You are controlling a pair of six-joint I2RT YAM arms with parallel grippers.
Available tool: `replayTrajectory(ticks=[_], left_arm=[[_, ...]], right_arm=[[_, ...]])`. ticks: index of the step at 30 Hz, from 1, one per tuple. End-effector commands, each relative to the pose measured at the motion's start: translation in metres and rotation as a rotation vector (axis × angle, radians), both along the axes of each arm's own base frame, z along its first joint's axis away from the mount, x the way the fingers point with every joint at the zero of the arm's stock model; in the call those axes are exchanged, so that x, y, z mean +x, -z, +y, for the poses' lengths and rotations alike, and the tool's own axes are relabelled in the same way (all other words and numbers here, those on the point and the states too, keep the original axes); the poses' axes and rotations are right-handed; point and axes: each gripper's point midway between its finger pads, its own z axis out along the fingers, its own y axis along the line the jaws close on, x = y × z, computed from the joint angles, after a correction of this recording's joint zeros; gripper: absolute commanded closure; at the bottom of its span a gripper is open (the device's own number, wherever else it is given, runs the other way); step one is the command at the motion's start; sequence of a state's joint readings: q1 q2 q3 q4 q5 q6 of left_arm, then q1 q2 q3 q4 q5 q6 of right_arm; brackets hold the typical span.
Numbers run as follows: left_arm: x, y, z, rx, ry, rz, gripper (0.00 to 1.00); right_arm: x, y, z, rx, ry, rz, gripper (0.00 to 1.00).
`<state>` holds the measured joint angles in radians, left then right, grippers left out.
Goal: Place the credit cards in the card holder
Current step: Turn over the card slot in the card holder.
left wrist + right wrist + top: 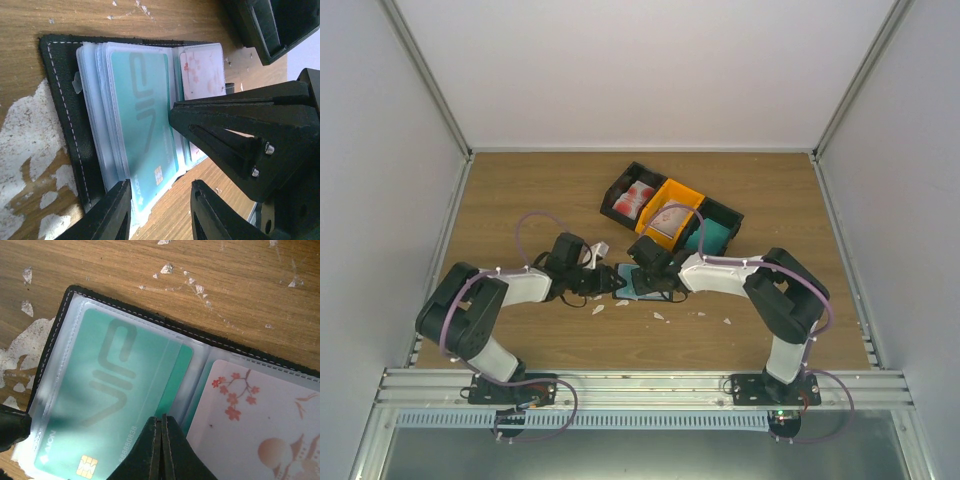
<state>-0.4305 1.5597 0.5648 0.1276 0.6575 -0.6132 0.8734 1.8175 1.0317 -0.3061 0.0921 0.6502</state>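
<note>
Right wrist view shows the step in hand: a teal card [115,390] lies inside a clear sleeve of the open holder [75,295], which rests flat on the desk [520,200] between the two arms. A pale card with red blossoms [260,430] sits in the sleeve on the opposite leaf. The teal card looks almost fully seated, so I judge this to be the last of the insertion, the card being nudged home rather than carried.

The right end effector [161,418] has its jaws closed to a hairline, with nothing visible between them. The tips rest on the sleeve at the teal card's inner edge, close to the spine. The left end effector [161,186] is parted fairly wide and straddles the lower edge of the sleeve stack. One finger [10,427] sits by the sleeve's corner, but whether it presses down or only hovers I cannot tell. It grips nothing that I can see.

The next move probably calls for the right arm to lift straight off without dragging the sleeve, then reach to the bins [670,215] behind the holder, where more cards lie. The left arm would do best to steady the holder and keep a free sleeve exposed. The sleeves are slick and floppy, so a card could catch on a sleeve mouth or slide back out.
</note>
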Motion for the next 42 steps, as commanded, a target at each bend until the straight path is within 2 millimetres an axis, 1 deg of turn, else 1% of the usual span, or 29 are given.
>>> replayTrajectory(ticks=[1, 9, 13, 18, 22, 25, 29, 33, 35, 36, 39, 42], left_arm=[[0.01, -0.011, -0.011, -0.042, 0.029, -0.057, 0.65], [0.012, 0.001, -0.008, -0.002, 0.012, -0.03, 0.63], [0.012, 0.001, -0.011, -0.006, 0.023, -0.028, 0.63], [0.008, -0.006, -0.019, -0.047, 0.061, -0.042, 0.67], [0.006, -0.014, -0.026, -0.082, 0.094, -0.058, 0.67], [0.005, -0.018, -0.029, -0.106, 0.115, -0.058, 0.65], [0.001, -0.02, -0.035, -0.15, 0.132, -0.023, 0.64], [-0.004, -0.032, -0.042, -0.242, 0.127, 0.033, 0.63], [-0.003, -0.036, -0.044, -0.255, 0.127, 0.028, 0.62], [-0.001, -0.034, -0.044, -0.24, 0.12, 0.019, 0.62], [0.004, -0.026, -0.042, -0.189, 0.105, 0.022, 0.61], [0.007, -0.022, -0.041, -0.166, 0.097, 0.018, 0.61]], right_arm=[[-0.014, 0.027, -0.027, -0.095, 0.026, 0.068, 0.99], [-0.015, 0.028, -0.028, -0.09, 0.03, 0.07, 0.99], [-0.015, 0.028, -0.029, -0.088, 0.029, 0.071, 1.0], [-0.015, 0.026, -0.026, -0.074, 0.022, 0.07, 0.99], [-0.014, 0.021, -0.023, -0.051, 0.018, 0.061, 1.0], [-0.012, 0.015, -0.02, -0.029, 0.015, 0.051, 1.0], [-0.011, 0.013, -0.018, -0.009, 0.017, 0.052, 1.0], [-0.011, 0.015, -0.019, 0.001, 0.026, 0.057, 1.0], [-0.012, 0.014, -0.02, 0.005, 0.032, 0.058, 0.99], [-0.012, 0.014, -0.02, 0.009, 0.034, 0.057, 0.99], [-0.009, 0.005, -0.02, 0.031, 0.041, 0.036, 0.99], [-0.004, -0.012, -0.019, 0.062, 0.054, -0.004, 0.97]])
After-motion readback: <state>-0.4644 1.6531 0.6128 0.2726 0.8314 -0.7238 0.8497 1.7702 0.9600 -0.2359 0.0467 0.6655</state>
